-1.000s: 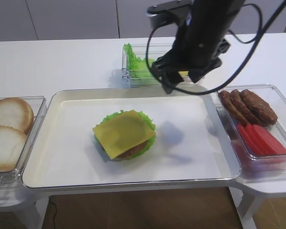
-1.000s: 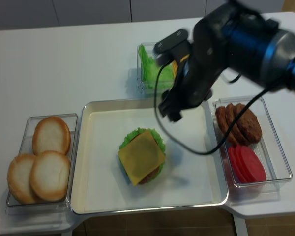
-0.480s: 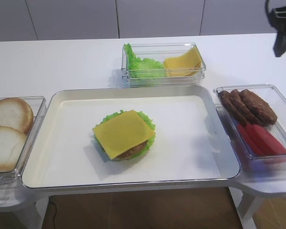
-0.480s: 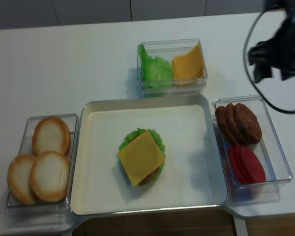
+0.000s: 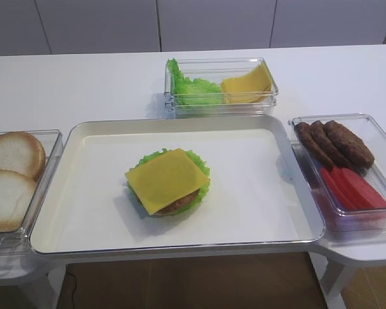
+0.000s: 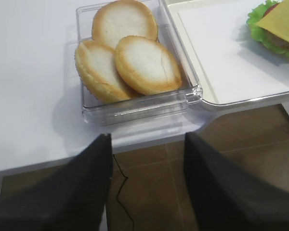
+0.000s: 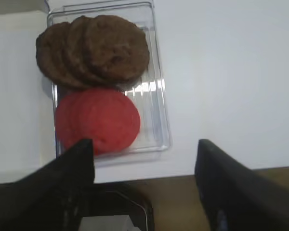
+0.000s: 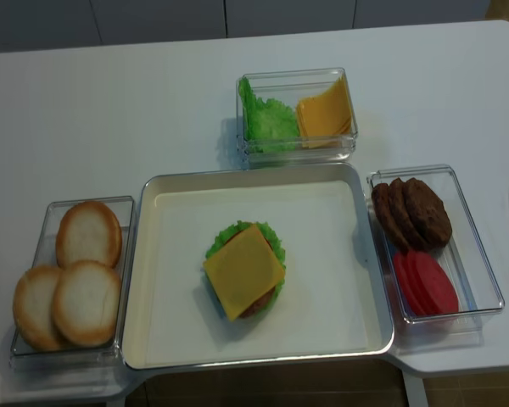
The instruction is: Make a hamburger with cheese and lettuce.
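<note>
The right hand [image 7: 144, 187] has pulled back from over the white rectangular tray [image 5: 244, 212], open wide and empty, to the right of the clear box of dark patties [image 7: 94, 50]. The thin yellow square cheese [image 5: 167, 179] lies on the round stacked hamburger [image 5: 180, 203]; lettuce comes next.

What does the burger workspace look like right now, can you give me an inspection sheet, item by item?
Surface: white table carrying a white tray.
Job's things: hamburger on the tray, cheese slice on top, lettuce frill showing under it.
Clutter: bin of spare leaves and cheese slices behind the tray; bin of patties and tomato slices on the right; bin of bun halves on the left.
Grippers: right gripper open, empty, to the right of the patty bin; left gripper open, empty, near the bun bin.
Cables: thin wire on the floor.
Surroundings: pale cabinet fronts behind.
</note>
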Robot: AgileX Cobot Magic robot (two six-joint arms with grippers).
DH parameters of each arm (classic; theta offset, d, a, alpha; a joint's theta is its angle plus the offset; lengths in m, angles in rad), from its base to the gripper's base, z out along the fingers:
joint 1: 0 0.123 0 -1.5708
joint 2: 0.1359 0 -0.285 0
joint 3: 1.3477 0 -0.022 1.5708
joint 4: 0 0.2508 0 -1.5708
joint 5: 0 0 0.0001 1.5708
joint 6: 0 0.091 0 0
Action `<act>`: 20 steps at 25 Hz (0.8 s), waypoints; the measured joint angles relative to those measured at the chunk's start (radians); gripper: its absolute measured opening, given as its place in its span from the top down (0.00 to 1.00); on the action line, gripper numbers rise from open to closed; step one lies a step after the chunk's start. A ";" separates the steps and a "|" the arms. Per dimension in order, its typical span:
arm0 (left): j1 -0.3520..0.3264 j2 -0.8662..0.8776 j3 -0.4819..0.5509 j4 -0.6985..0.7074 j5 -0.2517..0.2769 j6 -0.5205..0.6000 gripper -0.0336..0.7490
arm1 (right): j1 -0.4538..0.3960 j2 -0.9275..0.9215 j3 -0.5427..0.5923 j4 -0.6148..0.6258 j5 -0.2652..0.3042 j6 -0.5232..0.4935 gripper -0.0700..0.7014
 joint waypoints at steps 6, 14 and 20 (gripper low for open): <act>0.000 0.000 0.000 0.000 0.000 0.000 0.50 | 0.000 -0.336 0.108 -0.002 0.079 0.009 0.27; 0.000 0.000 0.000 0.000 0.000 0.000 0.50 | 0.000 -0.748 0.188 -0.010 0.109 0.009 0.27; 0.000 0.000 0.000 0.000 0.000 0.000 0.50 | -0.002 -0.951 0.263 -0.012 0.116 0.009 0.28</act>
